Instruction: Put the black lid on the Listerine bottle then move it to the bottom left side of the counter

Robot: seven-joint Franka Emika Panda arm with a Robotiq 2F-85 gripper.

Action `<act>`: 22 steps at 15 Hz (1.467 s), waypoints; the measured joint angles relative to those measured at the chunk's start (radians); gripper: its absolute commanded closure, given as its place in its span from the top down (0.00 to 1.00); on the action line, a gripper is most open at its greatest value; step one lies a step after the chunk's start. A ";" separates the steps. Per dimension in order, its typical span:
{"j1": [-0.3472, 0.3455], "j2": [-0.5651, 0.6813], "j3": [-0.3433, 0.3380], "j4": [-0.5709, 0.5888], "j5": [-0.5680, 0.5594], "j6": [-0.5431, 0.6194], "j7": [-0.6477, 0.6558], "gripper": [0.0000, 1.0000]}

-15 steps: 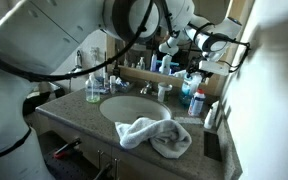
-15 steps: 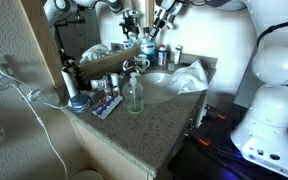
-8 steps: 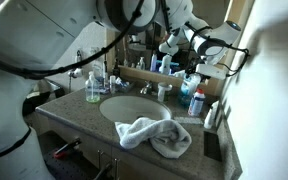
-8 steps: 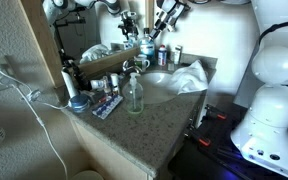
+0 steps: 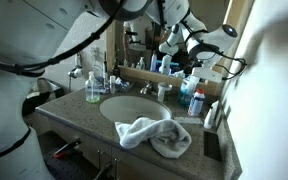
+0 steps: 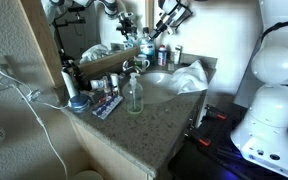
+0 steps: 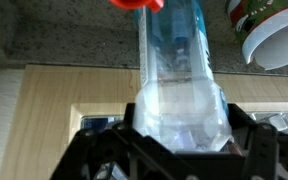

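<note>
My end effector [image 7: 179, 138], spread wide, clasps the Listerine bottle [image 7: 174, 60]; its slick plastic could slip, toppling onto the white cup [image 7: 279, 45] at two o'clock.

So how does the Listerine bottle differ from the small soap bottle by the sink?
The Listerine bottle holds blue liquid; the soap bottle holds green. The Listerine bottle sits between the fingers of the gripper; the soap bottle stands free on the counter. Both are clear plastic.
</note>
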 measured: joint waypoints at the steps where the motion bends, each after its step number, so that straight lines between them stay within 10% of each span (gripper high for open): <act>1: 0.000 -0.013 -0.001 -0.023 0.042 0.019 -0.031 0.64; 9: 0.033 -0.093 -0.035 -0.157 0.375 0.103 -0.298 0.64; 10: 0.047 -0.096 -0.050 -0.165 0.396 0.106 -0.312 0.92; 11: 0.065 -0.099 -0.067 -0.170 0.406 0.110 -0.316 0.99; 22: 0.215 -0.101 -0.148 -0.190 0.398 0.209 -0.303 1.00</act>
